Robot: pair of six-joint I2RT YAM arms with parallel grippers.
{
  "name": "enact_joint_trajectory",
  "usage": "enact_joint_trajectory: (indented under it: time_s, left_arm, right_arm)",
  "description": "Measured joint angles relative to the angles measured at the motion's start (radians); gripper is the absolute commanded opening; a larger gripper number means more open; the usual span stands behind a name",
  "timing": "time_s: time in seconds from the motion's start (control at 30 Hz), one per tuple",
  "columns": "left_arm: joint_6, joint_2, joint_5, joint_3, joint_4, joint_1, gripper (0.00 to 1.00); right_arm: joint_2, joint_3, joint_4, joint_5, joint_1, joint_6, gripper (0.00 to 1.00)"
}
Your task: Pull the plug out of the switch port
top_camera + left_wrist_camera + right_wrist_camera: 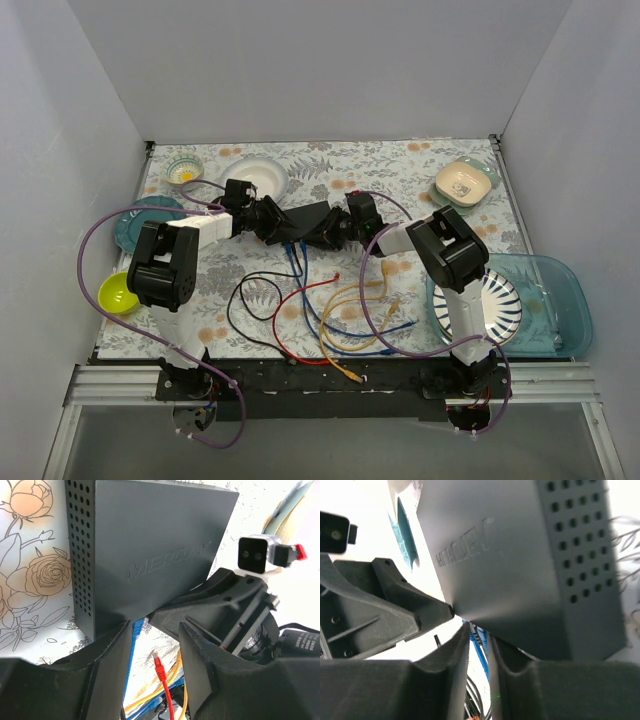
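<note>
Item: my right gripper [477, 655] was pinched on the blue plug [478, 642] at the edge of the switch [510, 570]; my left gripper [155, 630] stood open just beside it.

My left gripper [156, 630] stands spread below the switch [150, 545]; a blue cable [131, 647] meets its lower edge; a loose red plug [159, 662] shows between my fingers [200, 665].
</note>
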Motion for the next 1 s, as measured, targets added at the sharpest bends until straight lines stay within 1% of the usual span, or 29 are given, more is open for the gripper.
enact_joint_trajectory:
  time_s: [0.07,0.23,0.43,0.53,0.57,0.63,0.67,0.77,0.83,0.9,0.93,0.97,1.0]
  left_arm:
    - [0.000,0.000,0.000,0.000,0.001,0.000,0.43]
    - [0.000,0.000,0.001,-0.001,0.002,0.000,0.43]
    - [0.000,0.000,0.002,-0.001,0.002,0.000,0.43]
    - [0.000,0.000,0.002,-0.001,0.002,0.000,0.43]
    - [0.000,0.000,0.002,-0.001,0.002,0.000,0.43]
    - [0.000,0.000,0.003,-0.001,0.002,0.000,0.43]
    - [0.000,0.000,0.003,-0.001,0.002,0.000,0.42]
    - [0.000,0.000,0.002,-0.001,0.002,0.000,0.43]
    - [0.000,-0.003,-0.003,-0.002,0.000,0.001,0.43]
    - [-0.001,-0.013,-0.011,-0.007,-0.007,0.004,0.43]
    - [-0.003,-0.023,-0.017,-0.012,-0.012,0.005,0.43]
    - [-0.005,-0.038,-0.025,-0.020,-0.019,0.006,0.43]
    - [-0.008,-0.057,-0.035,-0.029,-0.029,0.008,0.43]
  right_arm:
    - [0.007,0.005,0.000,0.000,0.001,0.010,0.15]
    - [0.013,0.006,-0.003,0.000,0.000,0.016,0.09]
    - [0.014,0.007,-0.006,0.000,0.001,0.007,0.11]
    - [0.011,0.015,-0.030,0.001,0.002,-0.040,0.11]
    - [0.005,0.020,-0.049,0.005,0.003,-0.061,0.13]
    - [-0.016,0.029,-0.108,0.009,0.008,-0.119,0.18]
    - [-0.029,0.034,-0.147,0.018,0.012,-0.153,0.26]
    - [-0.077,0.057,-0.303,0.056,0.021,-0.273,0.37]
    - [-0.125,0.071,-0.407,0.106,0.026,-0.354,0.38]
    - [-0.170,0.105,-0.501,0.158,0.028,-0.423,0.36]
    - [-0.181,0.138,-0.542,0.183,0.026,-0.452,0.34]
    - [-0.183,0.183,-0.576,0.208,0.020,-0.479,0.29]
    - [-0.179,0.243,-0.614,0.233,0.014,-0.502,0.26]
